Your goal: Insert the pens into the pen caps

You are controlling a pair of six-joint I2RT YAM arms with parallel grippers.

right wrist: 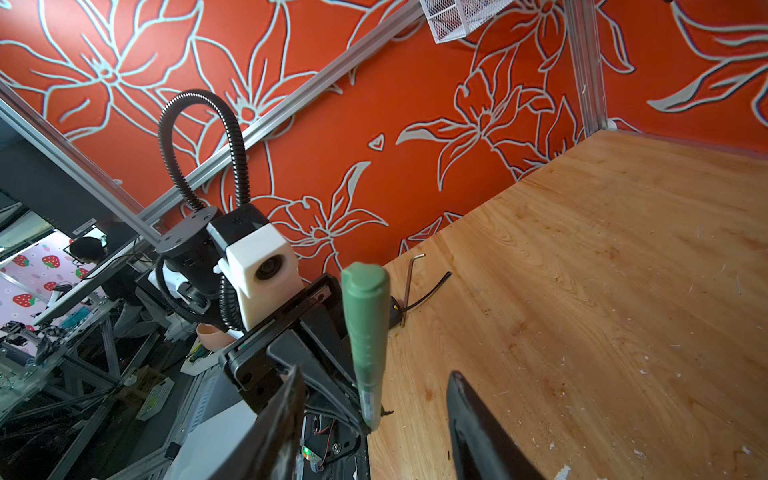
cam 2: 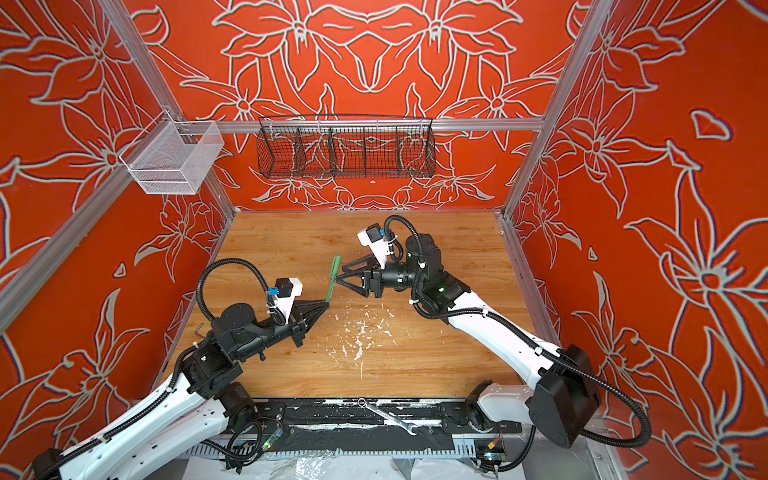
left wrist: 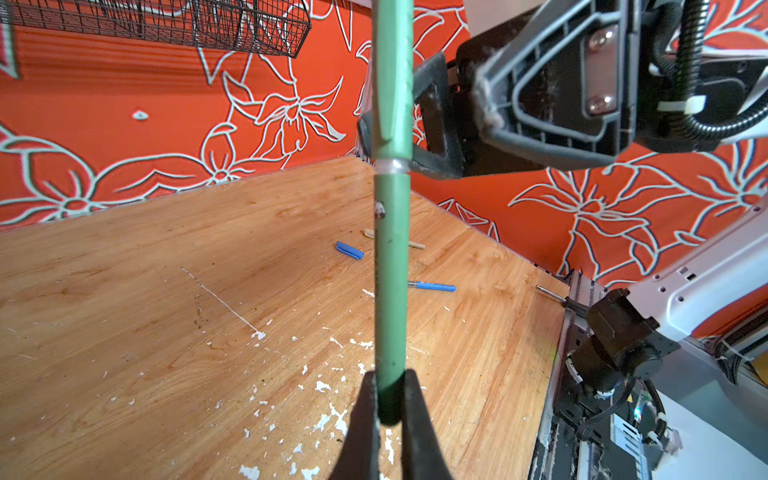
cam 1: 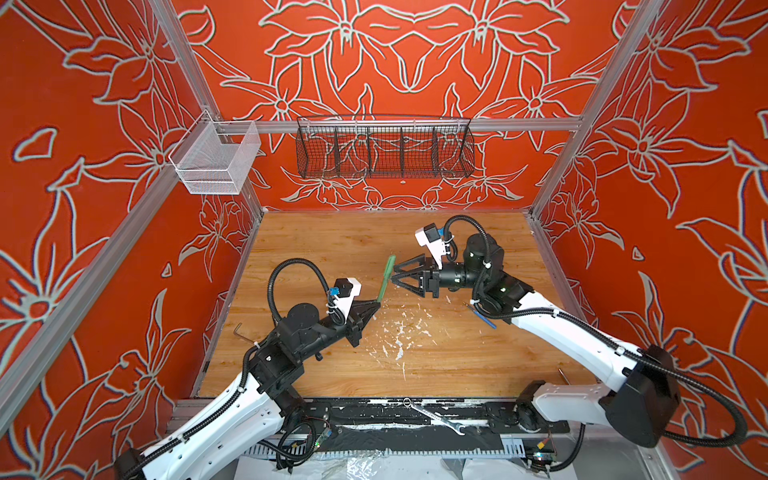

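Observation:
My left gripper (left wrist: pixel 390 399) is shut on the lower end of the green pen (left wrist: pixel 390 270), which rises tilted above the wooden table in both top views (cam 1: pixel 383 286) (cam 2: pixel 330 289). A green pen cap (left wrist: pixel 392 83) (right wrist: pixel 365 307) sits over its upper end. My right gripper (right wrist: pixel 376 374) (cam 1: pixel 393 273) is open, a finger on each side of the capped pen with gaps on both sides. A blue pen cap (left wrist: pixel 349 250) and a blue pen (left wrist: pixel 432 286) (cam 1: pixel 482 318) lie apart on the table. A beige pen (left wrist: pixel 415 245) lies behind the green one, partly hidden.
A bent hex key (cam 1: pixel 239 332) (right wrist: pixel 409 286) lies by the left wall. A silver wrench (cam 1: pixel 436 417) rests on the black front rail. A black wire basket (cam 1: pixel 384 149) hangs on the back frame and a white mesh basket (cam 1: pixel 216 160) on the left frame. White flecks dot the table's middle.

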